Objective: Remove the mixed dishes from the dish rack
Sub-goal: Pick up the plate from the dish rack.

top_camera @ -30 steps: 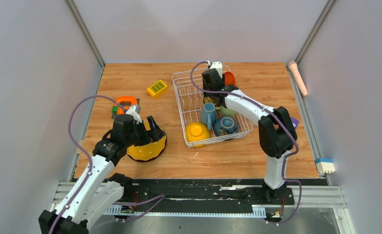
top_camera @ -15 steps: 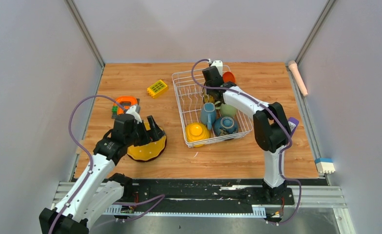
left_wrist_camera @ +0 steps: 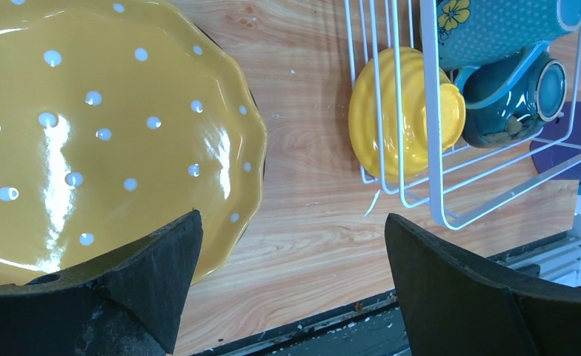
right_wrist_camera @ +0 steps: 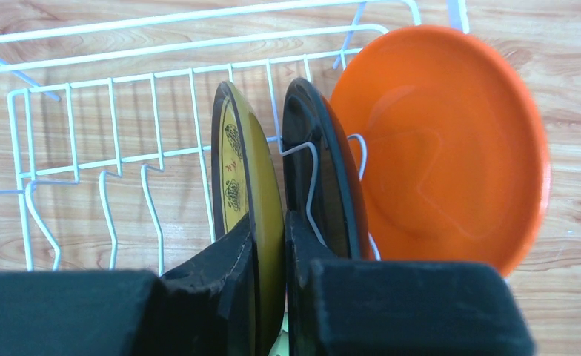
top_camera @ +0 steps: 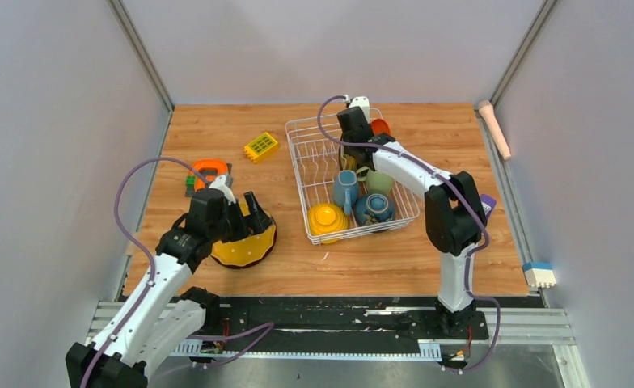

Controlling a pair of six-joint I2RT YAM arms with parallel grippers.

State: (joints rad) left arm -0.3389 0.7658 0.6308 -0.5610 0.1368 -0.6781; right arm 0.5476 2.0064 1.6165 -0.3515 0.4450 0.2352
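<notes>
Right gripper (right_wrist_camera: 267, 236) is clenched on the rim of the yellow plate (right_wrist_camera: 264, 170), which is stood upright between tines at the top end of the rack (left_wrist_camera: 431, 111), upper centre of the overhead view. Dark plate (right_wrist_camera: 310, 148) is seen just beside it, with the orange plate (right_wrist_camera: 450, 141) behind. Left gripper (left_wrist_camera: 293, 226) is released over the dotted plate (left_wrist_camera: 102, 133), lower left.

Risks judged: the neighbour could be dragged by a tilted lift, tines snagged, or the thin rim grip lost through pivoting.

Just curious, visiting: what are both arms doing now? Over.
Left claw open by dotted plate on table. Right claw shut on yellow plate in rack. Dark plate tight beside it.
</notes>
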